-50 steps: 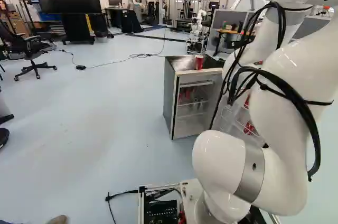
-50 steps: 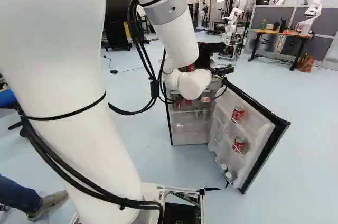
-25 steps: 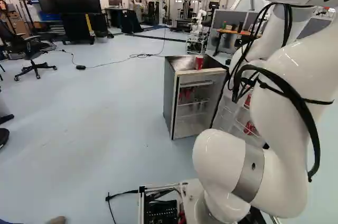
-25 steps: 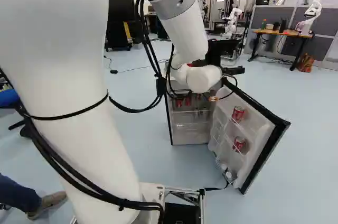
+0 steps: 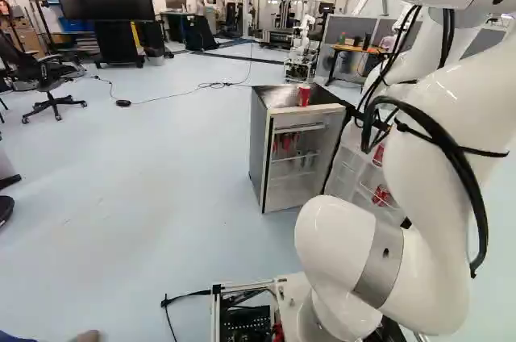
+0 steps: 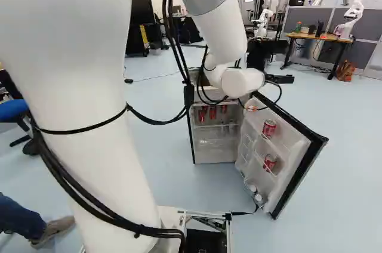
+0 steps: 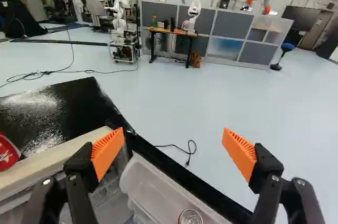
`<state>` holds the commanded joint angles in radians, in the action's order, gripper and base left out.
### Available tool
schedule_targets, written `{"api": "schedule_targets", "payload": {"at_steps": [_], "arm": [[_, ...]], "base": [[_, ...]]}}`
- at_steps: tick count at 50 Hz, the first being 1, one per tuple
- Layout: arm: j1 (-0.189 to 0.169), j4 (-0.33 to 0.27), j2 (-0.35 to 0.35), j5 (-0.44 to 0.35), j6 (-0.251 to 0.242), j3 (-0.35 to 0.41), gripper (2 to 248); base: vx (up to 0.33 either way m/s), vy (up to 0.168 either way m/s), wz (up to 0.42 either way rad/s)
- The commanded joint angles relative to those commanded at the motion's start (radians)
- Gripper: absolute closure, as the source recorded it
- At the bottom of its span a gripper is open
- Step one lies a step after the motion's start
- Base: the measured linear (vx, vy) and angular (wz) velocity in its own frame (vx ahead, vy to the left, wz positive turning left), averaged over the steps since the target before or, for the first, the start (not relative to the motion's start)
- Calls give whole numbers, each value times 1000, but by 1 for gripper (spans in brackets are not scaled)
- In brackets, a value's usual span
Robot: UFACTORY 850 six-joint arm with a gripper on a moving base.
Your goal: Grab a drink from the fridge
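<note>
Over the opened door (image 6: 292, 147) of the small fridge (image 5: 260, 148), we have our gripper (image 6: 259, 56) spread wide, its orange pads (image 7: 107, 152) well apart. Two red cans sit in the door's racks, an upper can (image 6: 269, 128) and a lower can (image 6: 270, 162). More red drinks (image 6: 212, 113) stand inside on the high shelf, and we see a red drink container (image 5: 304, 95) on the fridge's dark top, beside our gripper in the wrist view.

glossy black fridge top (image 7: 58, 109), smooth white plastic arm (image 6: 89, 169)
</note>
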<state>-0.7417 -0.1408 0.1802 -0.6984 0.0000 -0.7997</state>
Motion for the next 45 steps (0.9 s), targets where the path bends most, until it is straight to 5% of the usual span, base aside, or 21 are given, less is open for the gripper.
{"api": "schedule_targets", "payload": {"at_steps": [45], "arm": [[-27,225,146,318,0,-271,3]], "base": [[0,0,0]]}}
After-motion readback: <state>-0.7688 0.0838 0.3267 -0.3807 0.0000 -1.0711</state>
